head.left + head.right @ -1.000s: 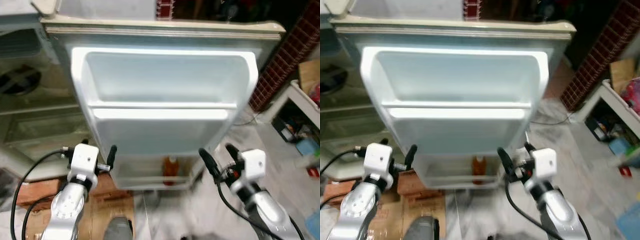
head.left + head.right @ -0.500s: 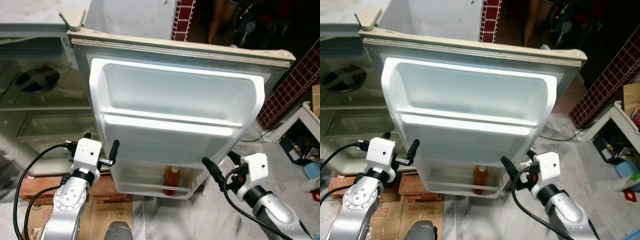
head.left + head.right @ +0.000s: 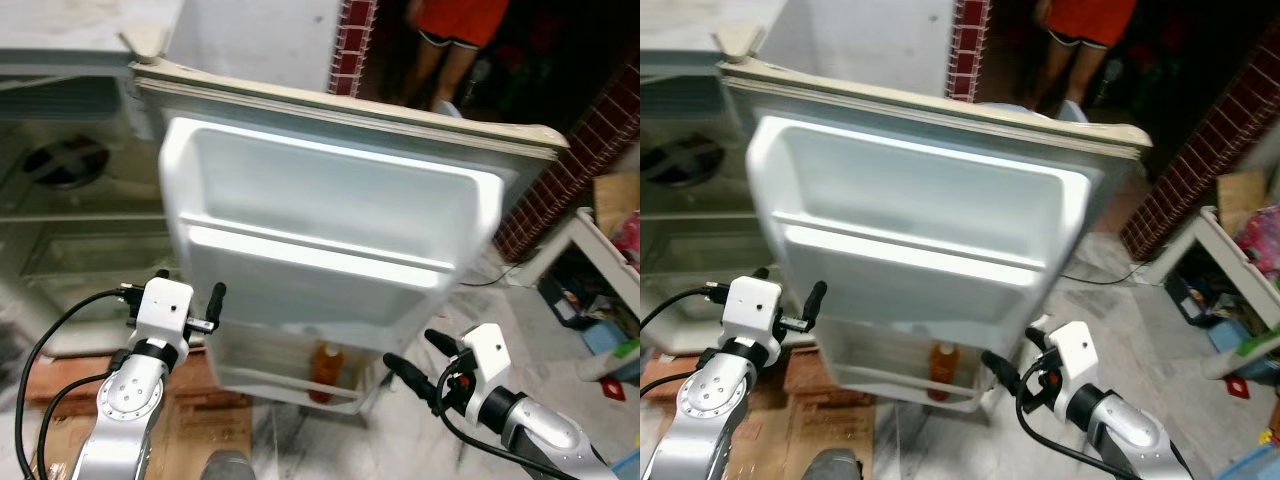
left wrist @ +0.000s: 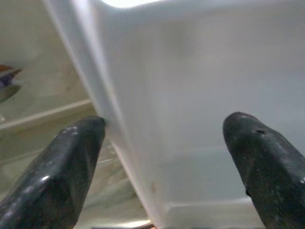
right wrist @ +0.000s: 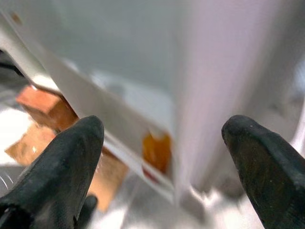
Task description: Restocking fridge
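Standing open in the middle of the frame, the fridge door (image 3: 330,240) shows its white inner side with two upper shelves that look bare. In the lowest door shelf (image 3: 290,372), at the lower centre, one orange bottle (image 3: 322,366) stands upright. Behind the door, at the left of the frame, the fridge (image 3: 70,190) shows glass shelves.

The left gripper (image 3: 190,305) is at the lower left, just beside the left edge of the door. In its wrist view the fingers (image 4: 62,171) are spread wide, with the door edge between them and not touched. The right gripper (image 3: 425,365) is at the lower right, near the bottom right corner of the door. Its fingers (image 5: 62,167) are also spread and hold nothing.

At the top of the frame a person (image 3: 455,40) in orange clothes stands behind the door. A cardboard box (image 3: 190,440) lies on the floor at the lower left.
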### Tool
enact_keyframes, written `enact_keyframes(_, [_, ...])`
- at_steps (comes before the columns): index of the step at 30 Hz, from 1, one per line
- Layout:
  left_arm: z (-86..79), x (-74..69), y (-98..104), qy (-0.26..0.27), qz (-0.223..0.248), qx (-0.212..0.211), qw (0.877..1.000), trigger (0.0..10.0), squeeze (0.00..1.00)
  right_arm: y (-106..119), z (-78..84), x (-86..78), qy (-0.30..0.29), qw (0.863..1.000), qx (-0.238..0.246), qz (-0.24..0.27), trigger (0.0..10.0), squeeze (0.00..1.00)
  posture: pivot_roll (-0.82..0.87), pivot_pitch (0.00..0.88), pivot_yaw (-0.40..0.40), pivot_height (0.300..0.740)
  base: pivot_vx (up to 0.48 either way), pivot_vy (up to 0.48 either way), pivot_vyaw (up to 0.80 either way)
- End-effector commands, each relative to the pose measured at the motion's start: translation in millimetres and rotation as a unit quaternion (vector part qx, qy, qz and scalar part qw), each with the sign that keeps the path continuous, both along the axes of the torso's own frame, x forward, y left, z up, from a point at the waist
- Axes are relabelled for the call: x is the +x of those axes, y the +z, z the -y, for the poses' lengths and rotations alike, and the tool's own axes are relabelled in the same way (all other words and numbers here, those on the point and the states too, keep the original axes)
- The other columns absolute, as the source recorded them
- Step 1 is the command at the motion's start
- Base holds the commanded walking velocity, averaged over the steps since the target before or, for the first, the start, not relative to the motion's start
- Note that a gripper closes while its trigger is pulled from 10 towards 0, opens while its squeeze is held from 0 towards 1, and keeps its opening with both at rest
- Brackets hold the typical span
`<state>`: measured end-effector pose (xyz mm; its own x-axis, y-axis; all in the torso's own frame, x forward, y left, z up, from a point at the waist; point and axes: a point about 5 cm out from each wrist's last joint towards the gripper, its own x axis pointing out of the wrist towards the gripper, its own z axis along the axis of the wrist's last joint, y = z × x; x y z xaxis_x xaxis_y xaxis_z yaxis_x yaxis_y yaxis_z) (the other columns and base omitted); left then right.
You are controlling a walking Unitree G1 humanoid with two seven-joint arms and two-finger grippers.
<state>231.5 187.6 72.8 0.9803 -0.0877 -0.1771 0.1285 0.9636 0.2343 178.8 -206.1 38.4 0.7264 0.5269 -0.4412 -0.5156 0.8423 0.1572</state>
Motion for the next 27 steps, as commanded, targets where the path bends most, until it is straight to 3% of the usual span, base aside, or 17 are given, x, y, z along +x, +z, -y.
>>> enact_keyframes(1, [7.7, 3.0, 3.7, -0.02, 0.012, 0.0, 1.0, 10.0, 0.0, 3.4, 5.1, 4.5, 0.014, 1.0, -0.013, 0.006, 10.0, 0.0, 0.08, 0.0, -0.054, 0.74, 0.0, -0.307, 0.0])
enact_keyframes(11, [7.2, 6.4, 3.3, -0.017, 0.015, 0.0, 1.0, 10.0, 0.0, 2.1, 20.4, 18.2, 0.004, 0.997, -0.074, 0.028, 10.0, 0.0, 0.09, 0.0, -0.055, 0.74, 0.0, -0.405, 0.0])
enact_keyframes(12, [7.2, 6.5, 3.4, -0.017, 0.015, 0.001, 1.0, 10.0, 0.0, 4.5, 25.9, 29.4, -0.032, 0.99, -0.123, 0.067, 10.0, 0.0, 0.09, 0.0, -0.054, 0.74, 0.0, -0.386, 0.0])
enact_keyframes(14, [7.2, 6.7, 3.6, -0.016, 0.017, 0.002, 1.0, 10.0, 0.0, 9.7, 28.2, 39.9, -0.055, 0.983, -0.144, 0.103, 10.0, 0.0, 0.09, 0.0, -0.054, 0.74, 0.0, -0.354, 0.0])
enact_keyframes(18, [6.9, 7.7, 4.0, -0.012, 0.019, 0.002, 1.0, 10.0, 0.0, 18.9, 33.1, 54.4, -0.122, 0.974, -0.133, 0.136, 10.0, 0.0, 0.09, 0.0, -0.053, 0.74, 0.0, -0.075, 0.0])
enact_keyframes(20, [6.1, 9.3, 4.2, -0.002, 0.02, 0.001, 1.0, 10.0, 0.0, 23.5, 31.7, 59.6, -0.127, 0.976, -0.106, 0.144, 10.0, 0.0, 0.09, 0.0, -0.053, 0.74, 0.0, 0.0, 0.0])
enact_keyframes(23, [2.8, 13.8, 4.8, 0.022, 0.018, -0.005, 1.0, 10.0, 0.0, 32.0, 33.8, 67.8, -0.182, 0.968, -0.054, 0.163, 10.0, 0.0, 0.09, 0.0, -0.053, 0.74, 0.0, 0.0, 0.0])
enact_keyframes(27, [1.4, 17.1, 5.6, 0.03, 0.019, -0.008, 0.999, 10.0, 0.0, 40.2, 22.0, 76.7, -0.193, 0.962, -0.037, 0.188, 10.0, 0.0, 0.09, 0.0, -0.053, 0.74, 0.0, 0.0, 0.17])
